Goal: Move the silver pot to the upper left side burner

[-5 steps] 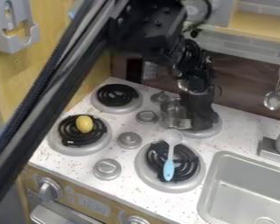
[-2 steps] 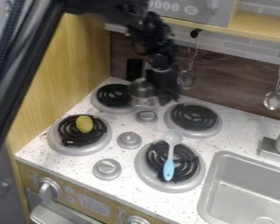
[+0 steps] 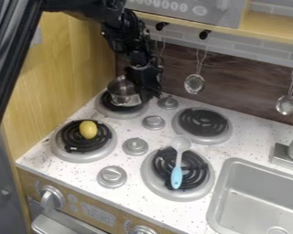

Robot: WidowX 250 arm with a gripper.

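Hand (image 3: pixel 148 93): black, two-finger, hangs at the RH side of the silver metal pot (image 3: pixel 120 87) and grips it; exact finger gap can't be told. Pot sits w/in the outline of the upper LH burner (image 3: pixel 116 114), a black coil in a round silver pan, & leans slightly. Contact btwn pot base and coil: can't be told. Black robot arm (image 3: pixel 17 68) enters at the upper L.

Lower LH burner (image 3: pixel 82 156): same type, carries a yellow lemon-shaped item (image 3: pixel 88 129) on its coil, near ctr. Lower RH burner (image 3: pixel 179 194): carries a spoon (image 3: pixel 176 177) w/ pale bowl & light-blue handle; bowl lies at the upper rim, handle runs down across the coil. Upper RH burner (image 3: pixel 203 137): black coil in a silver pan, R of the hand.

Round silver knob (image 3: pixel 153 122) is mounted btwn the two upper burners, on the white speckled tabletop (image 3: pixel 146 176). Grey sink (image 3: pixel 241 196) is set in at lower R, w/ grey faucet (image 3: pixel 283 155) at its back edge. Metal strainer (image 3: pixel 194 83) hangs vert. on the brown back wall; 2nd strainer (image 3: pixel 286 105) hangs farther R, well apart from it.
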